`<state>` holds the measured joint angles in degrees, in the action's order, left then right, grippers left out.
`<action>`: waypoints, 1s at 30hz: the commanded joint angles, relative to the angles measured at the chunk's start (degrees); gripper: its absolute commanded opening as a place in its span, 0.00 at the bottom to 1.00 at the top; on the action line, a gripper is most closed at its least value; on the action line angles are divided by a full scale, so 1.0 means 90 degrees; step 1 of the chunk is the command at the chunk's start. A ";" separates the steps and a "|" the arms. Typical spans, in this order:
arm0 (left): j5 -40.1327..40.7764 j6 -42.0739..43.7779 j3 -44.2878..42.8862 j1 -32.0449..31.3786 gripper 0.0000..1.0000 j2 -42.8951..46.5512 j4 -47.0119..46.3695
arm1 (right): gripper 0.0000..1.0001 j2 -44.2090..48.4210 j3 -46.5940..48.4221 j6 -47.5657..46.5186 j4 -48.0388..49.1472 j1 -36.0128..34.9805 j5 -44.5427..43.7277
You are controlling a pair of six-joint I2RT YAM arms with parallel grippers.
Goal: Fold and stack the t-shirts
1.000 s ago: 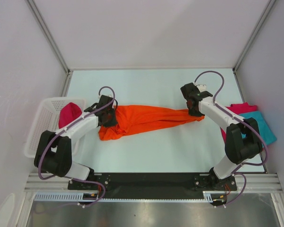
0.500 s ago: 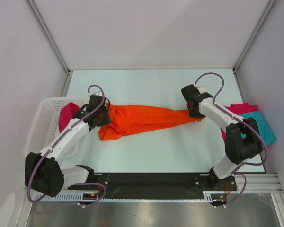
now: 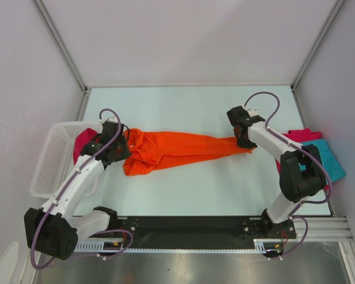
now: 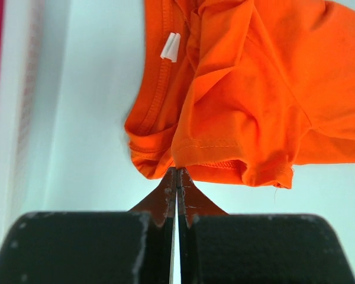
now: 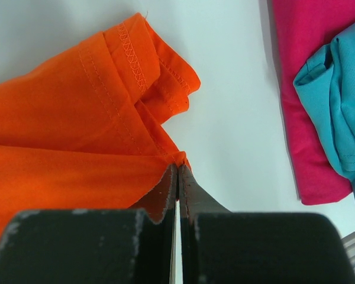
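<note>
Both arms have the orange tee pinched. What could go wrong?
Each pair of jaws grips only a thin edge of the orange tee; a harder pull may slip it free. The cloth lies bunched, not flat, so a fold could set creases. The left arm is close to the basket and might knock it.

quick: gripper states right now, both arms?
Left gripper: closed, pinching the collar end of the orange t-shirt.
Right gripper: closed, pinching the opposite end of the same orange t-shirt.
</note>
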<state>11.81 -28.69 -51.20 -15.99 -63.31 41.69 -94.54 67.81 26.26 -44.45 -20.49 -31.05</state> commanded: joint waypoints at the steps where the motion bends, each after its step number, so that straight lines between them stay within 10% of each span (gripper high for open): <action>1: 0.0133 -0.0074 -0.0063 0.0233 0.00 0.0364 0.0240 | 0.00 -0.0140 0.0053 0.0129 -0.0032 0.0099 -0.0319; 23: -0.0326 0.0101 0.0161 0.0439 0.00 0.0521 0.0182 | 0.00 -0.0843 0.0248 0.0149 0.0173 0.0666 0.0559; 27: -0.0433 0.0092 0.0152 0.0458 0.01 0.0452 0.0133 | 0.15 -0.0678 0.0288 0.0139 0.0202 0.0626 0.0608; 30: -0.0463 0.0092 0.0142 0.0468 0.29 0.0413 0.0104 | 0.18 -0.0541 0.0366 0.0110 0.0153 0.0597 0.0530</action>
<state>8.71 -28.18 -50.04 -12.49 -59.86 44.18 -101.91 68.42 26.96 -43.38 -14.57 -25.63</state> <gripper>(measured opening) 0.176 0.159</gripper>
